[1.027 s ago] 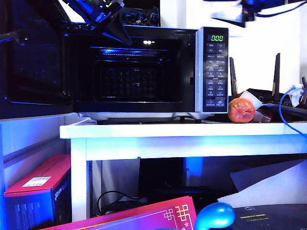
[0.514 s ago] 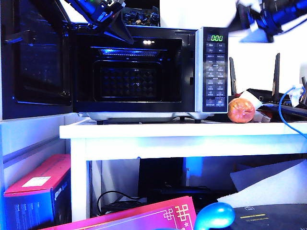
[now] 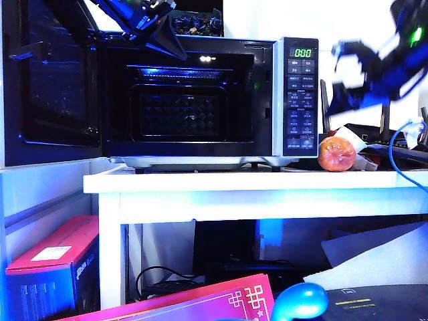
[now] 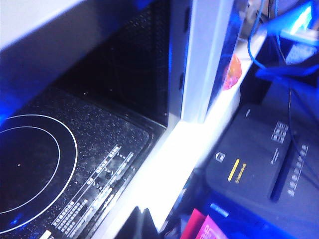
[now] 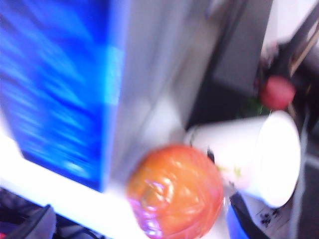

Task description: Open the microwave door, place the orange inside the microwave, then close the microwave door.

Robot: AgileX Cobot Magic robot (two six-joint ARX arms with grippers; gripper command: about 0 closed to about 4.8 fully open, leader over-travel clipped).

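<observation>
The microwave [image 3: 294, 93] stands on the white table with its door [image 3: 50, 80] swung wide open to the left, the dark cavity lit inside. The orange [image 3: 336, 154] sits on the table right of the control panel, next to a tipped white cup. My right gripper [image 3: 349, 73] hangs open above and slightly right of the orange, blurred. In the right wrist view the orange [image 5: 174, 191] lies close between the spread fingers [image 5: 35, 224] of that gripper [image 5: 139, 230], apart from them. My left gripper [image 3: 167, 41] is shut at the cavity's top front edge; in the left wrist view its tips [image 4: 142, 221] meet over the white table edge, and the orange [image 4: 232, 72] shows far off.
A white paper cup [image 5: 259, 157] lies on its side touching the orange. Router antennas [image 3: 386, 100] and a blue cable [image 3: 401, 147] crowd the table's right end. Below are a pink box [image 3: 53, 261], a blue rounded object [image 3: 299, 301] and a black shredder [image 4: 259, 164].
My right arm has dropped from the top edge down toward the orange, wrist turning. The left gripper has stayed at the cavity's top edge.
</observation>
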